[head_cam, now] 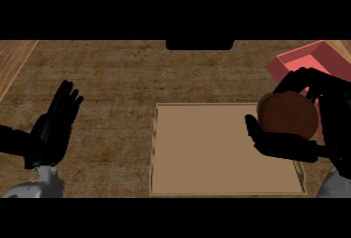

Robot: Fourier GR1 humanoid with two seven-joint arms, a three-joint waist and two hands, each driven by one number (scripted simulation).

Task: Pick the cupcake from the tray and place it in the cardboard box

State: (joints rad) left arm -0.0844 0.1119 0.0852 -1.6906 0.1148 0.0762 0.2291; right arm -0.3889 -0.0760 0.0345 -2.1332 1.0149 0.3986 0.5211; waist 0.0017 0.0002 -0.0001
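A brown round cupcake [288,114] is held above the right edge of the tan tray [205,153], with my right hand [284,145] curled round it; fingers arch over its top and the thumb wraps below. Just behind the hand, at the upper right, stands the reddish open box [312,60], partly hidden by my fingers. My left hand [56,122] rests open at the left, fingers straight and pointing up, away from the tray.
The tray lies flat on a brown mottled counter [123,79]. A lighter wooden strip [14,60] runs along the far left edge. A dark object [199,44] sits at the counter's back edge.
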